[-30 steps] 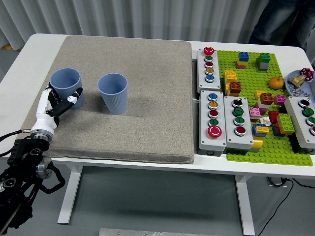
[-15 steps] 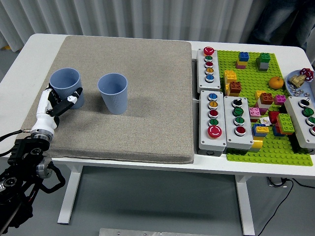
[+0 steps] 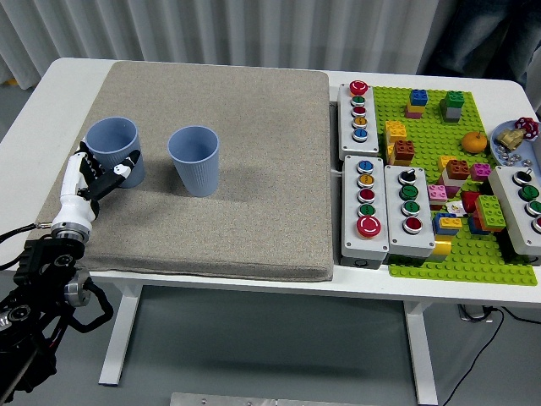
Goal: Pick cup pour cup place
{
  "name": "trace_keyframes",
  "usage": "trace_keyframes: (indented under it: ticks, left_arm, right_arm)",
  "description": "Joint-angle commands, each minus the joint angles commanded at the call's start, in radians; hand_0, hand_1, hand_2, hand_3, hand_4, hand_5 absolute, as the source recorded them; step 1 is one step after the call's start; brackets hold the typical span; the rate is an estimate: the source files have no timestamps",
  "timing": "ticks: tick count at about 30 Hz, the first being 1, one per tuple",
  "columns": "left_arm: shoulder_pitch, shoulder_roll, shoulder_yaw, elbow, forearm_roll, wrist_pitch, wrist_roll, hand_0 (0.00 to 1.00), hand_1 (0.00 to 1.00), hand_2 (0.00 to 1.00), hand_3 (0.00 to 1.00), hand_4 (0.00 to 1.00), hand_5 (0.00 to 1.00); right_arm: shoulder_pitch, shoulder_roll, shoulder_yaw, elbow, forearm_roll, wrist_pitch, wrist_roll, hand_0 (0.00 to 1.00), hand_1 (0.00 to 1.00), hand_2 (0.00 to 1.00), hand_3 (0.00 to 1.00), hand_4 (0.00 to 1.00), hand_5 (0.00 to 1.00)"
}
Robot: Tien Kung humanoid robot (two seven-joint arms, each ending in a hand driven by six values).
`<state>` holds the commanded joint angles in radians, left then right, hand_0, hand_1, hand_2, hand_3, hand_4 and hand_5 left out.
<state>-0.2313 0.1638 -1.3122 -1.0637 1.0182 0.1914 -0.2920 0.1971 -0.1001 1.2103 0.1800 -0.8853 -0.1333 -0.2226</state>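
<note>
A: Left hand, position? 
B: At the left edge of the grey mat, against the near side of the left cup. White fingers curl around the lower part of the cup wall, black fingertips touching it. The cup stands upright on the mat, mouth open to the camera.

A: Is the grip closed all the way round?
B: Cannot tell. Fingers wrap the near and right side; the far side of the cup is hidden from the hand's contact. The cup base looks to be on the mat.

A: Second cup?
B: The right cup, same blue ribbed kind, stands upright just to the right of the first, apart from it and clear of the fingers.

A: Contents of either cup?
B: Not discernible from this view.

A: Rest of the table?
B: Three button boxes beside the mat's right edge, then a green baseplate with coloured bricks and a small orange.
</note>
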Motion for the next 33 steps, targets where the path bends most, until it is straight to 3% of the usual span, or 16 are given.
trace_keyframes:
  ticks: [3,4,10,33]
  left_arm:
    - [0.0,-0.002,0.005,0.0,-0.001,0.008,-0.004,0.608,0.695,0.879,0.922,0.834,0.203]
    - [0.0,-0.002,0.006,0.0,-0.001,0.01,-0.005,0.522,0.615,0.792,0.892,0.827,0.203]
    - [0.0,-0.005,0.014,0.003,-0.007,0.017,-0.012,0.5,0.59,0.769,0.884,0.82,0.198]
    - [0.001,-0.003,0.021,-0.007,-0.017,0.034,-0.028,0.479,0.579,0.76,0.872,0.781,0.17]
  right_arm:
    - [0.001,0.0,0.0,0.0,0.0,0.0,0.0,0.743,0.704,0.727,0.644,0.224,0.402]
    - [0.002,0.0,0.0,0.0,0.0,0.0,-0.001,0.743,0.704,0.727,0.644,0.224,0.403]
    - [0.002,0.0,0.0,0.0,0.001,0.001,0.0,0.743,0.703,0.727,0.643,0.224,0.403]
    - [0.003,-0.001,-0.002,0.0,0.005,0.001,0.0,0.741,0.704,0.727,0.643,0.223,0.398]
